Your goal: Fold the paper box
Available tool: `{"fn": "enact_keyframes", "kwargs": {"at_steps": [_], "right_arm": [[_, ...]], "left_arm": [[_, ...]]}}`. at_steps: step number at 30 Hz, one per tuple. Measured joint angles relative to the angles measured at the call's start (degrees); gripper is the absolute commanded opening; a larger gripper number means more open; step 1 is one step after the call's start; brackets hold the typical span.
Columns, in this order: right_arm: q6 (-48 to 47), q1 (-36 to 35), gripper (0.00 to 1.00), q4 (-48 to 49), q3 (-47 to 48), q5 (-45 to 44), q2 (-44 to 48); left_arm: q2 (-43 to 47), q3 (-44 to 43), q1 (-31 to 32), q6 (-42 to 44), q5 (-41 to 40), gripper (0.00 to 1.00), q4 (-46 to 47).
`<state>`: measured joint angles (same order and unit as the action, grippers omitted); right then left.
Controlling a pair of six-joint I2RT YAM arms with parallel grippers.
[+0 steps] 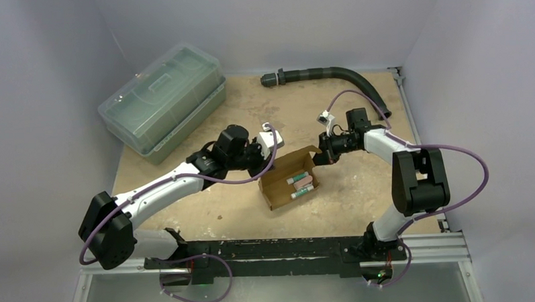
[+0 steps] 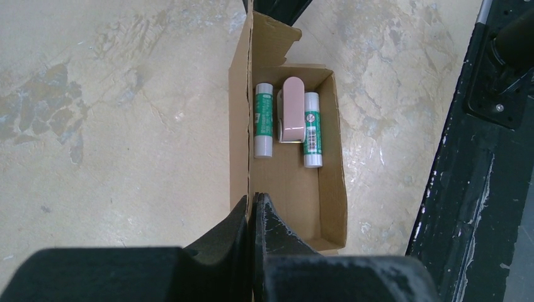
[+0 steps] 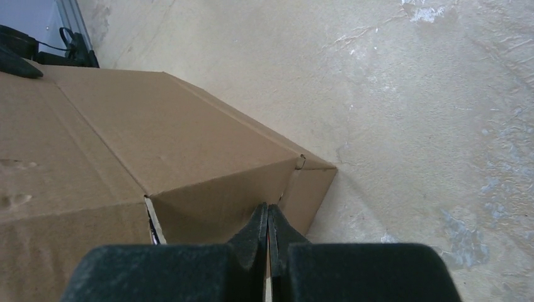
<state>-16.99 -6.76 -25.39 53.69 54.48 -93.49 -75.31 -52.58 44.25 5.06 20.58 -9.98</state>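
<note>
Well, scuffed tan bench (image 1: 360, 188), grey walls (image 1: 280, 23). L fingers (image 2: 258, 211) pinch paper box (image 2: 296, 195) wall, sticks (image 2: 263, 119) ahead inside; R fingers (image 3: 272, 220) shut at flap, cam sees outside only.

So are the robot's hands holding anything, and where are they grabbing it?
Yes, both pinch the paper box. The left gripper nips the top edge of a long side wall; the right gripper nips a flap's edge.
</note>
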Motion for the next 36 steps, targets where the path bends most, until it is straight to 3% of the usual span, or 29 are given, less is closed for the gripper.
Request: {"fn": "enact_keyframes", "kwargs": {"at_steps": [36], "right_arm": [[-2.64,0.0,0.02,-4.04,2.82,-2.71,-0.66]], "left_arm": [[-0.98,0.61,3.91,-7.74,-3.28,0.0,2.29]]}}
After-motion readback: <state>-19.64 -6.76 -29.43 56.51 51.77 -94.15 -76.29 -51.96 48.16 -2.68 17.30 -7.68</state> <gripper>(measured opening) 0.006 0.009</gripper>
